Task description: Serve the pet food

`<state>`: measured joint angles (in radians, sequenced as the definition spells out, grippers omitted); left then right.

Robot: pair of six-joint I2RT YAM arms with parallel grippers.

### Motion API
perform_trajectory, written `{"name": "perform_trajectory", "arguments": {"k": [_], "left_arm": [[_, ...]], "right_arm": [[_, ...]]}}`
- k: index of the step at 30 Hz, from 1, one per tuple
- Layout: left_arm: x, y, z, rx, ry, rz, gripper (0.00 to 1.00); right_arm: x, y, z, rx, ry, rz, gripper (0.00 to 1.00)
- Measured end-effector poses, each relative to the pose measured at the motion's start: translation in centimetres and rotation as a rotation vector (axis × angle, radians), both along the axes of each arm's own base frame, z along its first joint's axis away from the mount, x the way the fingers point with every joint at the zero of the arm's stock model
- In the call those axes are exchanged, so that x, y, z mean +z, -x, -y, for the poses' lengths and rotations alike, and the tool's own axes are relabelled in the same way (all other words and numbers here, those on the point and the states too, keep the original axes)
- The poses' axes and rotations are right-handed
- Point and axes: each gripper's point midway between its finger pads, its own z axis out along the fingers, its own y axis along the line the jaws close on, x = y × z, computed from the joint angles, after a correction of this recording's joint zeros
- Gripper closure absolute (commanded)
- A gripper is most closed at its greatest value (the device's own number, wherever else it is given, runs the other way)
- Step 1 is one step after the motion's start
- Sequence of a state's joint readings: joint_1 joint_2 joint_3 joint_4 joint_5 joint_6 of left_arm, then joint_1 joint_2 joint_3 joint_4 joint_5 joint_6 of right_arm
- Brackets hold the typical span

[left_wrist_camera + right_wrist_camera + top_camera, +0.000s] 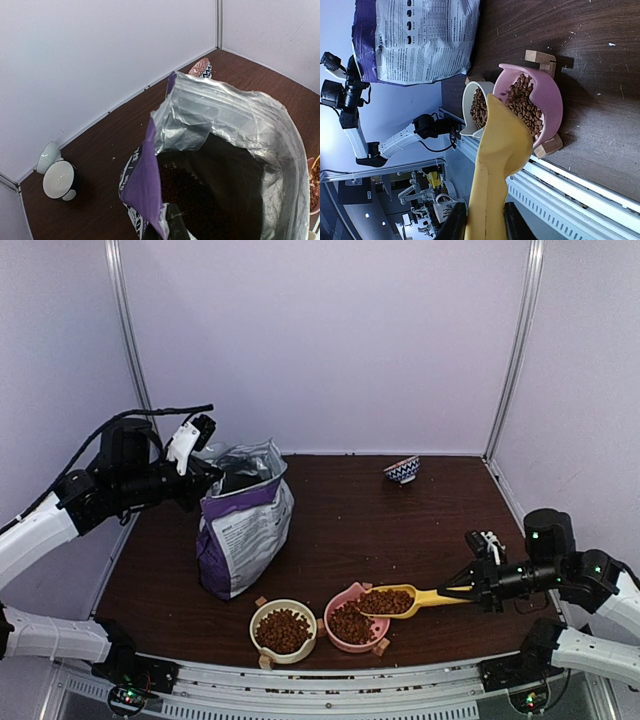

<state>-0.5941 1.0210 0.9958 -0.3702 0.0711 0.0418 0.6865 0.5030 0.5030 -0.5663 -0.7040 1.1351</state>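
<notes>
Dark brown wooden table (420, 530) with plain lavender walls behind.

The large purple and silver foil pet food bag (245, 530) stands upright at the left with its mouth open. The left gripper (207, 476) is closed and looks pinched on the bag's top rim. The left wrist view looks down into the mouth, where dark food sits inside.

The right gripper (484, 225) is clamped on the handle of the yellow plastic scoop (400, 600). The scoop's head carries small brown dry kibble pellets (386, 598). There is more kibble in the pink ceramic bowl (341, 596) and in the cream ceramic bowl (258, 615) just beside it on the left. Both bowls sit at the near edge.

Key relation: the scoop's long axis runs roughly level from the right gripper leftward, with its head over the right rim of the pink bowl. The bowl lies straight ahead of the scoop's tip, and the right arm is by far the nearer one.

Judgement: this is the pour step. Next comes a wrist roll or a tilt of the tip down to drop the load into the pink bowl. Spill risk is at the near rim.
</notes>
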Motion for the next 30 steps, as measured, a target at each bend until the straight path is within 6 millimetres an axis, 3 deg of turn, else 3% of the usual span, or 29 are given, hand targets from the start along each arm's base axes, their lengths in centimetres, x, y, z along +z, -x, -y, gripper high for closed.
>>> {"name": "perform_trajectory", "arguments": {"k": [30], "left_arm": [[0.2, 0.7, -0.2, -0.013, 0.005, -0.007, 1.00]], "right_arm": [[4.9, -1.0, 1.0, 0.143, 0.319, 0.013, 0.85]]}}
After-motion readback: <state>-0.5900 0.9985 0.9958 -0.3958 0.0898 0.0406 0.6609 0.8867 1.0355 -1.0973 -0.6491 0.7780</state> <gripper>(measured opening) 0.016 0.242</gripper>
